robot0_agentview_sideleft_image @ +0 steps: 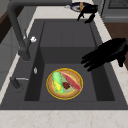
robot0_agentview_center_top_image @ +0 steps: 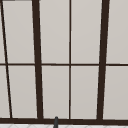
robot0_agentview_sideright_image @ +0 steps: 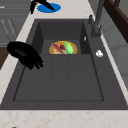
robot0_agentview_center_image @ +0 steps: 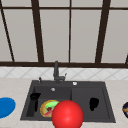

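A yellow-rimmed plate [robot0_agentview_center_image: 43,109] [robot0_agentview_sideleft_image: 48,84] [robot0_agentview_sideright_image: 51,48] lies on the floor of the sink's left basin. It carries a corn cob [robot0_agentview_sideleft_image: 57,81], a red strip [robot0_agentview_sideleft_image: 73,81] and a small dark red piece. My left hand [robot0_agentview_center_image: 35,96] [robot0_agentview_sideleft_image: 107,52] [robot0_agentview_sideright_image: 40,3] floats open above the left basin, fingers straight, holding nothing. My right hand [robot0_agentview_center_image: 93,102] [robot0_agentview_sideright_image: 23,52] [robot0_agentview_sideleft_image: 87,10] hangs open over the sink's drainboard with relaxed fingers and nothing in it. A large red ball [robot0_agentview_center_image: 67,115] shows close in front of me and covers part of the plate.
The dark faucet [robot0_agentview_center_image: 56,71] [robot0_agentview_sideleft_image: 17,32] [robot0_agentview_sideright_image: 97,17] rises behind the sink, with a white knob [robot0_agentview_center_image: 74,83] [robot0_agentview_sideleft_image: 33,39] [robot0_agentview_sideright_image: 99,53] on the rim. A blue plate [robot0_agentview_center_image: 5,107] [robot0_agentview_sideright_image: 50,8] lies on the left counter, a dark plate [robot0_agentview_center_image: 125,109] [robot0_agentview_sideleft_image: 76,6] on the right. A window stands behind.
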{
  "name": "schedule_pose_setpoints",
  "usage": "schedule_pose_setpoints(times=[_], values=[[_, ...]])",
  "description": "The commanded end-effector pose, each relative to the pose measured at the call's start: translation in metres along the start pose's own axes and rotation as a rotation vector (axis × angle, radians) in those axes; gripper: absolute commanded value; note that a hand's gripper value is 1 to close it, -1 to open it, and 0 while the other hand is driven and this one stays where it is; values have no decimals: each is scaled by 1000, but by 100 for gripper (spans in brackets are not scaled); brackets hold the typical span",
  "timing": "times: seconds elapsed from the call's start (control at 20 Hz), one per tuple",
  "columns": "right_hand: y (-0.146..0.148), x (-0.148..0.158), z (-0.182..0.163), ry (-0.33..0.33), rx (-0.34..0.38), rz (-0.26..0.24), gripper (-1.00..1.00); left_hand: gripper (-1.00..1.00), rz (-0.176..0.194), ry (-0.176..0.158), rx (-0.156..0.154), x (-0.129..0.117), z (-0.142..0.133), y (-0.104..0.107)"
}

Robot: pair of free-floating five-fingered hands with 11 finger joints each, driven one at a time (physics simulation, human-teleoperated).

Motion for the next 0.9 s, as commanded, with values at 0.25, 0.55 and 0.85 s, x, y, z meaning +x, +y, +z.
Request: schedule_pose_setpoints(times=[0.25, 0.55, 0.85], values=[[0, 0, 0, 0, 0, 0, 0, -100, 29, -28, 15, 25, 50, 31], [0, 0, 0, 0, 0, 0, 0, -100, 17, -9, 10, 65, 88, 33], [0, 0, 0, 0, 0, 0, 0, -100, 61, -6, 19, 110, 118, 29]])
